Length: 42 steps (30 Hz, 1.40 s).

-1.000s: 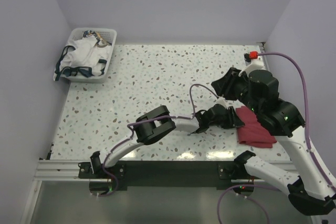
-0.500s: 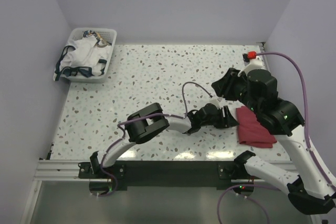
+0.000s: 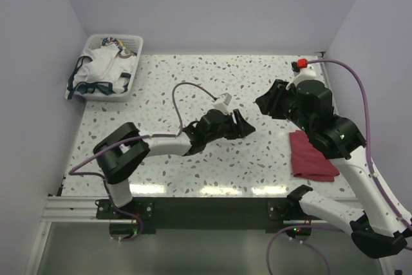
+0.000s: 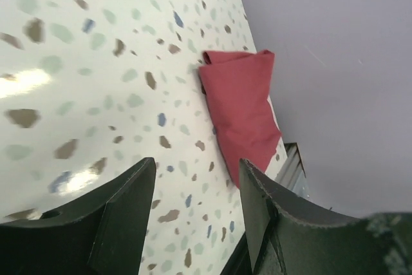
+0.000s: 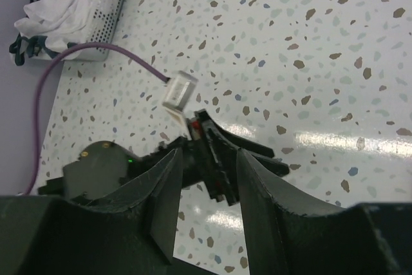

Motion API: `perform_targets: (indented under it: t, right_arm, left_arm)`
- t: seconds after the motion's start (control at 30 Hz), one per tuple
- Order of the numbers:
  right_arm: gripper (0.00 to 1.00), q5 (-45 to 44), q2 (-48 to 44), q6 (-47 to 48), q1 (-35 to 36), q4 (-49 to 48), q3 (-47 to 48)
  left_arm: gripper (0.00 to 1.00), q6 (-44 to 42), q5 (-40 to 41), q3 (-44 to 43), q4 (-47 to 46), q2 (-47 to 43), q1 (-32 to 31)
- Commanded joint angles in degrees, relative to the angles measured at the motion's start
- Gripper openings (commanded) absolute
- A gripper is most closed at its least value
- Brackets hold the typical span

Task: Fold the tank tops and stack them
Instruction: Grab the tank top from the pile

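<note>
Speckled table [image 3: 161, 94] fills the top view. Right arm reaches over its right side, left arm stretches across the middle toward the right. White basket [image 3: 98, 97] sits at the far left corner against the wall. White tank top [image 3: 103, 66] with navy trim is bunched up inside it, with no clear long axis.

Dark red tank top [image 3: 311, 156] lies flat on the table's near right part, folded into a narrow oblong beside the right arm. Its long axis runs far to near and angles a bit to the right at the near end.

Left gripper [image 3: 246, 125] is well apart from the red top, its jaws spread with nothing between them. Right gripper [image 3: 262, 103] hangs above the table, its jaws parted and holding nothing.
</note>
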<state>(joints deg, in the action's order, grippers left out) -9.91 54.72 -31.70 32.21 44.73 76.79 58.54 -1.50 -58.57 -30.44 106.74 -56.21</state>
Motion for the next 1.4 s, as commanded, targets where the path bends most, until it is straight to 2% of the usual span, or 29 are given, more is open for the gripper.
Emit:
perform_targets:
  t: [0.0, 0.23, 0.33, 0.4, 0.47, 0.53, 0.57, 0.67, 0.73, 0.9, 1.13, 1.3, 1.37]
  right_arm:
    - [0.43, -0.3, 0.7, 1.5, 0.1, -4.7, -1.0]
    - [0.43, 3.1, 4.1, 0.8, 0.1, -10.8, -7.5]
    - [0.43, 3.3, 6.3, 1.1, 0.0, -12.2, -8.1]
    - [0.43, 3.4, 8.4, 1.3, 0.1, -13.5, -8.3]
    - [0.43, 4.7, 10.4, 1.4, 0.0, -15.4, -8.7]
    - [0.43, 5.3, 12.2, 1.7, 0.0, -16.1, -8.5]
    - [0.43, 5.8, 13.0, 1.9, 0.0, -16.1, -8.3]
    - [0.43, 6.0, 15.9, 2.7, 0.0, -16.4, -7.8]
    - [0.43, 6.1, 17.2, 3.0, 0.0, -17.0, -7.7]
    - [0.43, 8.1, 19.5, 2.7, 0.1, -19.0, -8.3]
    - [0.43, 9.6, 21.6, 2.3, 0.0, -21.1, -9.3]
    - [0.43, 9.8, 22.6, 2.3, 0.0, -21.6, -9.5]
    - [0.43, 9.7, 23.0, 2.3, 0.1, -21.8, -9.5]
  left_arm:
    - [0.6, -6.0, 5.7, 5.7, 6.1, -12.3, 3.5]
    - [0.61, -12.3, 13.3, 11.3, 25.9, -30.9, 10.3]
    - [0.6, -13.4, 16.0, 11.0, 35.1, -36.6, 16.7]
    - [0.58, -16.4, 18.3, 8.5, 38.1, -38.4, 23.8]
    - [0.58, -19.5, 21.7, 2.3, 43.6, -37.8, 31.5]
    - [0.58, -20.7, 29.9, -2.4, 48.0, -34.9, 37.2]
    - [0.59, -21.1, 35.8, -6.3, 48.8, -32.1, 38.6]
    - [0.6, -18.8, 40.9, -11.2, 51.3, -26.3, 44.0]
    - [0.63, -17.4, 40.4, -13.0, 53.2, -23.2, 47.6]
    - [0.66, -11.7, 41.7, -18.3, 59.5, -14.7, 51.0]
    - [0.67, -10.1, 40.4, -18.5, 57.6, -10.8, 53.9]
    - [0.63, -10.2, 39.9, -19.1, 55.2, -8.9, 55.0]
    - [0.58, -10.2, 39.5, -20.8, 55.6, -7.0, 55.7]
